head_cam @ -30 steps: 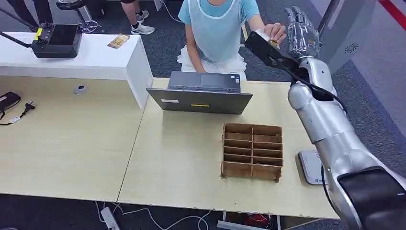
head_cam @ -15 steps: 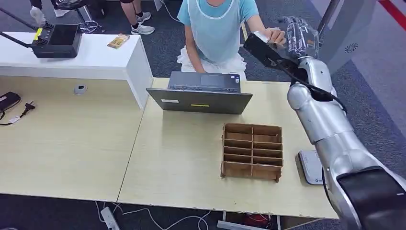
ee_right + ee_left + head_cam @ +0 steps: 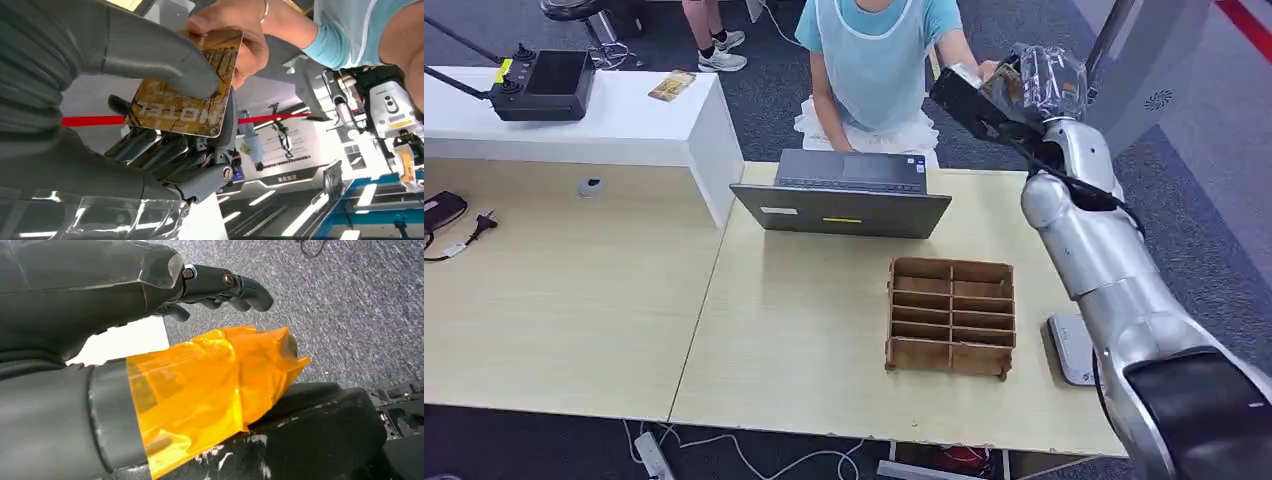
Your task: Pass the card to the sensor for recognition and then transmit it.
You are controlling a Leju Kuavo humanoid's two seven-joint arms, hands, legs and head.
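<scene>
Hold on the task's item: found the hotel card [image 3: 186,102] raised well above the table, beyond its far right corner, clamped in the right hand [image 3: 1044,78], with the thumb [image 3: 150,52] pressing on the printed face and the dark fingers [image 3: 165,150] closed behind. Also pinched at its far edge by a person's hand [image 3: 232,35], so held from both sides at once.

Left hand [image 3: 150,340]: seen over grey carpet, holding nothing, with the fingers [image 3: 225,282] bent at the tips but apart from the thumb wrapped in orange film.

Risks, as judged:
- Dropping to the floor if released by the person before the thumb's grip is firm. Likely made worse by the clear film over the right hand.
- Bending or slipping of the card if pulled away while pinched from the other side.
- Missed read at the sensor [image 3: 1072,350], low at the table's right edge and partly hidden behind the right arm. Could not tell which face must go down.
- Clipping the laptop [image 3: 842,195] or the wooden divider box [image 3: 951,315] on the way down.

Count:
- Hotel card in hand: one.
- Similar brown card-like item [image 3: 671,86] on the white side table: one, not identified with certainty.
- Sensor: one.
- Laptop: one.
- Divider box: one, two columns of compartments, nothing seen in them.
</scene>
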